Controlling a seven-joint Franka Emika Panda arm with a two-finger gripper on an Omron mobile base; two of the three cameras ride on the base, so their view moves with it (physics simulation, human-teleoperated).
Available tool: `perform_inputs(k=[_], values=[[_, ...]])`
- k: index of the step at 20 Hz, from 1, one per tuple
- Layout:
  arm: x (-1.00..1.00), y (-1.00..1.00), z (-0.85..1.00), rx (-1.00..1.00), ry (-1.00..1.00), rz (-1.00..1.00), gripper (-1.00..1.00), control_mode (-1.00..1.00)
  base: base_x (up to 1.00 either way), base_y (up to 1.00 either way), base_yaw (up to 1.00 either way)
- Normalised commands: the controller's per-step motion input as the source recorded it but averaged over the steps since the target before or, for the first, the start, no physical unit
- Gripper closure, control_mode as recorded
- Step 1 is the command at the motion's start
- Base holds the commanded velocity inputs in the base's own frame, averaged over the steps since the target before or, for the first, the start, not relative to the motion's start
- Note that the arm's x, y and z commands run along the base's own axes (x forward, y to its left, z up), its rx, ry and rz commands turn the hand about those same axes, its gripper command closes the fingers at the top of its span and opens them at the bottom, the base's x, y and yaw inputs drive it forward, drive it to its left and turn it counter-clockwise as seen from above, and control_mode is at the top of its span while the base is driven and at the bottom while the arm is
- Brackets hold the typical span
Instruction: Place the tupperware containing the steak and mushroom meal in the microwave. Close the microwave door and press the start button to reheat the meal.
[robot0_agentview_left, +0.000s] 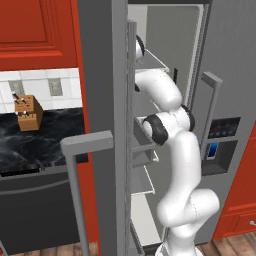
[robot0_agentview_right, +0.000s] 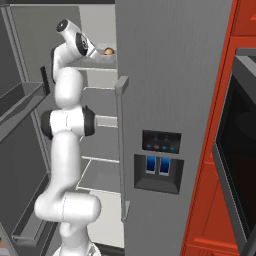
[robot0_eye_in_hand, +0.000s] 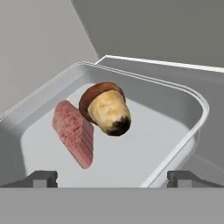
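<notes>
1. The arm reached into the open fridge (robot0_agentview_right: 170, 75); in the hand view the gripper (robot0_eye_in_hand: 112, 178) hung over the near side of the tupperware (robot0_eye_in_hand: 192, 131), its two finger tips set wide apart, one at each lower corner, with nothing between them.
2. The tupperware sat on an upper fridge shelf (robot0_agentview_right: 100, 62); the steak (robot0_eye_in_hand: 73, 133) lay inside it on the left, and the mushroom (robot0_eye_in_hand: 106, 108) leaned against the steak, tipped on its side.
3. The step in hand looked like the grasp of the tray; it would go best with the fingers lowered to straddle one raised rim, one finger inside and one outside, clear of the food; the rim is thin and likely slick, so a firm, centred pinch would be wise.
4. The tray should be lifted level and drawn out slowly; the mushroom would probably roll if the tray tilted.
5. The fridge walls stood close around the arm, and the fridge door (robot0_agentview_left: 107, 125) stood just beside it.
6. Outside stood red cabinets (robot0_agentview_left: 35, 30), a dark marble counter (robot0_agentview_left: 50, 135) with a knife block (robot0_agentview_left: 28, 113), and a wooden floor (robot0_agentview_left: 50, 249); a dark glass door (robot0_agentview_right: 240, 150) showed at the right edge of the right base view.
</notes>
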Motion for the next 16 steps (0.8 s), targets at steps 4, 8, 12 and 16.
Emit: perform_inputs(k=[4,8,12,16], values=[[0.33,0.00,-0.31,0.00,0.00,-0.03,-1.00,-1.00,0.00,0.00,0.00],[0.34,0.00,-0.61,0.00,0.05,-0.02,1.00,-1.00,0.00,0.00,0.00],[0.23,0.00,-0.76,0.00,0.10,-0.03,1.00,-1.00,0.00,0.00,0.00],[-0.03,0.00,-0.44,0.00,0.08,-0.04,1.00,-1.00,0.00,0.00,0.00]])
